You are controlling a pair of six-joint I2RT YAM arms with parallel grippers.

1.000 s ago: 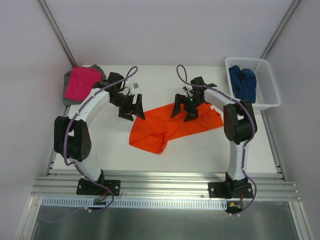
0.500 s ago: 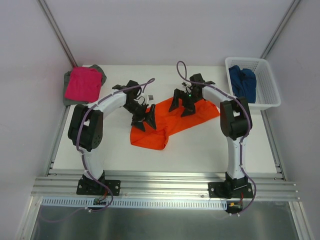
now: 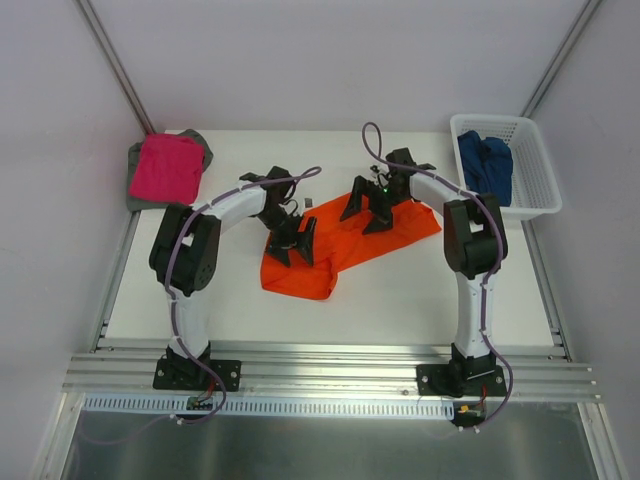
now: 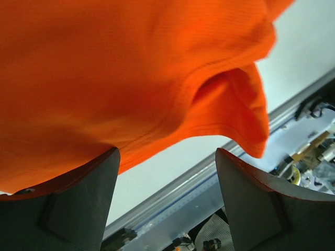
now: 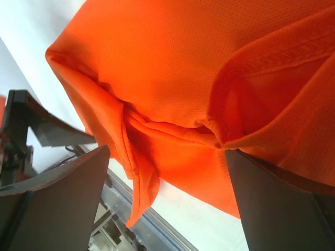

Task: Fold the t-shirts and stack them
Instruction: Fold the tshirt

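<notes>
Orange shirt (image 3: 335,255) lies crumpled, fold not yet begun. Left gripper (image 3: 293,245) and right gripper (image 3: 364,212) both gape over cloth, holding nothing. Next, probably: pinch edges, spread flat.

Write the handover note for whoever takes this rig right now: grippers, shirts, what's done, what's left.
The left gripper is open, fingers at the left part of the orange shirt, gripping nothing.
The right gripper is open at its middle, gripping nothing.
The orange shirt lies rumpled mid-table.
The pink shirt lies folded on the grey shirt in the far left corner.
The blue shirt is bunched in the basket.
Done: apparently the pink-on-grey stack.
Left: fold and stack orange, then blue.
</notes>
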